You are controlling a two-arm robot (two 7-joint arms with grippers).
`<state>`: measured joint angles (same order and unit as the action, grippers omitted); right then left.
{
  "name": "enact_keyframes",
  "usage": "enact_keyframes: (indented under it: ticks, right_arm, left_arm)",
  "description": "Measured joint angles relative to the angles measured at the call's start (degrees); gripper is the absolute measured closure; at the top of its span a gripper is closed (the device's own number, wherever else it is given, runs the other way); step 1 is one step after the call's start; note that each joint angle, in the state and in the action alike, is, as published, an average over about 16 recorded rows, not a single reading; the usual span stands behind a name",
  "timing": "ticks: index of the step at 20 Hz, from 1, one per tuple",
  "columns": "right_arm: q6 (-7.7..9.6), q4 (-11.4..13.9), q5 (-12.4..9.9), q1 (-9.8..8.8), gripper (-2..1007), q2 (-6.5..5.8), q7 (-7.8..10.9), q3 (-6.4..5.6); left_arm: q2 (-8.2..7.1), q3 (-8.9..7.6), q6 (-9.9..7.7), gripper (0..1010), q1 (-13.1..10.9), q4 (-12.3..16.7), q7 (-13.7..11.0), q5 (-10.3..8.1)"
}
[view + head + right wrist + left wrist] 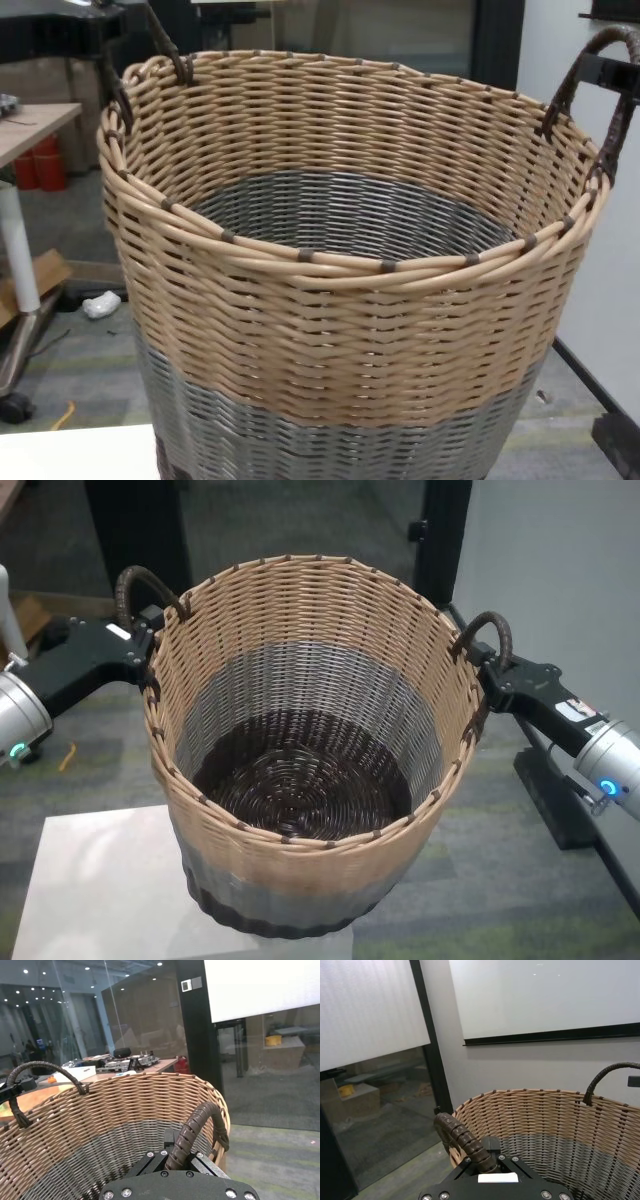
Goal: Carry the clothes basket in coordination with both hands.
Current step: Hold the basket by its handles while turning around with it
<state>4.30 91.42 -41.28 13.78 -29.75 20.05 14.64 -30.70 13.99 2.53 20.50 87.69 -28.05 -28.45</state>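
Between your grippers: clothes basket (300, 760), empty, base partly over white table (100, 890) corner.
Left gripper (148, 640): at left loop handle (145, 585); fingers closed on it.
Right gripper (492, 673): at right loop handle (487, 635); closed on it.
Risk: raise one arm faster and the basket likely tilts, a handle slipping free.

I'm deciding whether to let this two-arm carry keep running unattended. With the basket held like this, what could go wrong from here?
1. The left gripper and right gripper hold the clothes basket only by its thin loop handles, so uneven arm motion could tilt or twist it.
2. Its dark base overhangs the white table edge, so lowering here may let it tip.
3. The basket hides most of the chest view, masking obstacles ahead.
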Motion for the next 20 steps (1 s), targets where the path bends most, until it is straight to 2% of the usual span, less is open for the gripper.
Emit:
enact_keyframes:
  ticks: [20]
  right_arm:
    - [0.00,0.0,0.0,0.00,1001,0.00,0.00,0.00]
  left_arm:
    - [0.00,0.00,0.00,1009,0.0,0.0,0.0,-0.01]
